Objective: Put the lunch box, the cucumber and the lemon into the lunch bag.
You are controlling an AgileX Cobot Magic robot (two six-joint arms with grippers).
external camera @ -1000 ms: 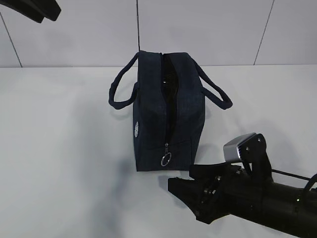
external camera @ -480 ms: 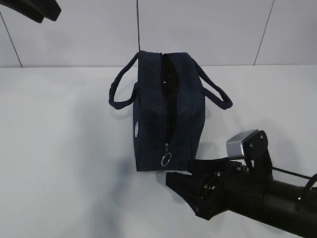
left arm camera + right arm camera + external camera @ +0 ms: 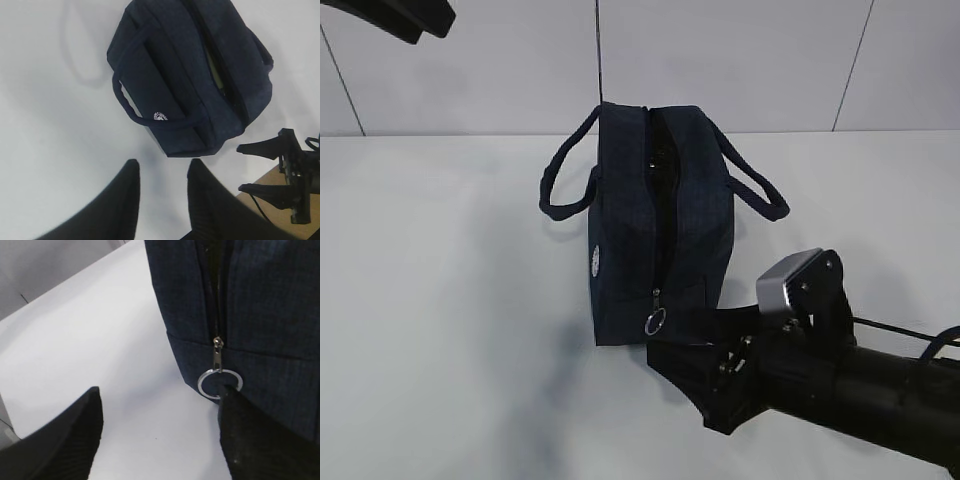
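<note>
While the lunch bag (image 3: 655, 235) is sitting upright on the white table (image 3: 440, 300), I am bringing the right claw (image 3: 670, 365) in low along the table toward its near end. Over the last second this claw has been creeping left and closer to the bag; it is now sitting just below and beside the silver ring pull (image 3: 655, 321), where a second ago it was standing further off. In the right wrist view the jaws are spread wide and empty, and one finger (image 3: 260, 440) is lying right under the ring pull (image 3: 220, 383), overlapping its lower edge; I cannot tell whether they are touching.

The left claw (image 3: 162, 200) is hanging high over the table, off to the left of the bag, jaws partly apart and holding nothing. It has barely shifted.

The zipper (image 3: 216, 300) is parted along the top, its slider down at the near end. Through the slit in the left wrist view I am seeing a pale green strip inside, possibly the lunch box (image 3: 212, 67); the cucumber and lemon are showing in no view, and none is lying on the table.

My reading: packing is looking done or nearly so, and the right claw is lining up on the ring.
</note>
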